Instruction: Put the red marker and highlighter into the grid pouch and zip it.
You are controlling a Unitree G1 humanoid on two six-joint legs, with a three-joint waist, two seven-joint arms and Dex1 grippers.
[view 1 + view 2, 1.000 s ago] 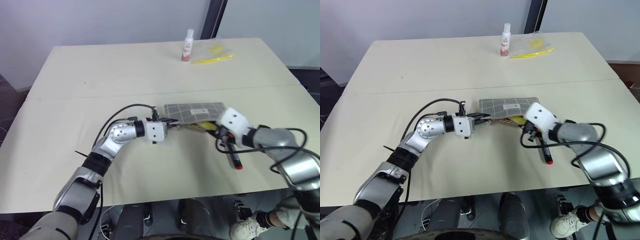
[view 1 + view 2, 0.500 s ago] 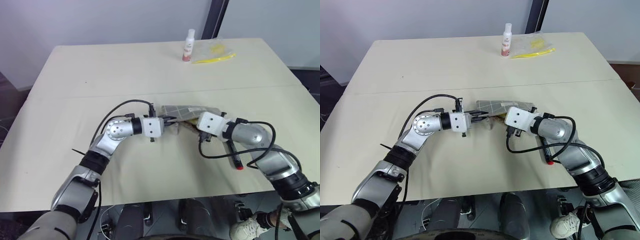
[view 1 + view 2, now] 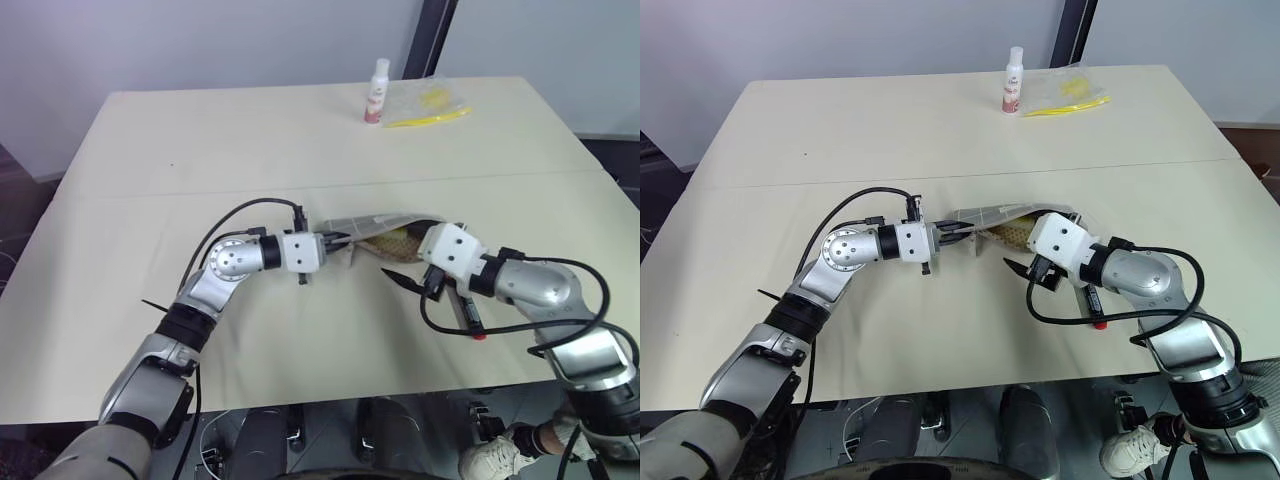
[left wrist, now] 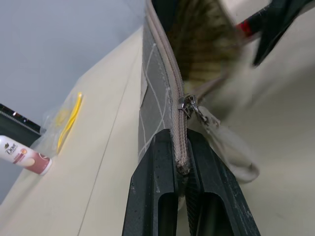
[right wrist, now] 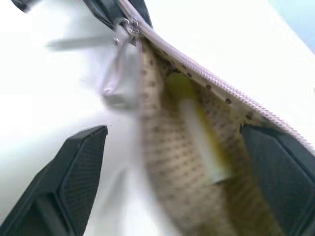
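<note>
head views:
table (image 3: pixel 150 200): beige, seam running across the middle from side edge to side edge
grid pouch (image 3: pixel 385 222): near table centre, slightly toward the right edge; mouth gaping toward the near edge, patterned lining exposed
left gripper (image 3: pixel 340 241): pinched tight on the pouch's zipper end, that end lifted off the table
right gripper (image 3: pixel 412 276): spread wide, gripping nothing, one finger inside the pouch mouth, the other outside on the near side
red marker (image 3: pixel 468 318): flat on the table toward the near right corner, beside the right forearm, outside the pouch, partly hidden
far edge: small white bottle (image 3: pixel 377 90) upright, clear plastic bag (image 3: pixel 428 103) with thin yellow items just beside it on the right

left wrist view:
fingers (image 4: pixel 160 191): clamped together on the pale zipper tape
zipper pull (image 4: pixel 193 105): metal slider just past the fingertips, pouch unzipped beyond it
grid pouch: grey fabric with white grid on one side of the zipper, lining on the other
right gripper's black fingertip (image 4: pixel 273 29): past the pouch mouth, with a bit of red beside it
bottle and bag: visible far off on the table

right wrist view:
fingers (image 5: pixel 74 167): far apart, one inside the open mouth, the other outside the pouch, gripping nothing
highlighter (image 5: pixel 197 128): yellow, blurred, lying inside the pouch on the dotted lining
zipper: open along the upper lip, slider at the end held by the left gripper
</note>
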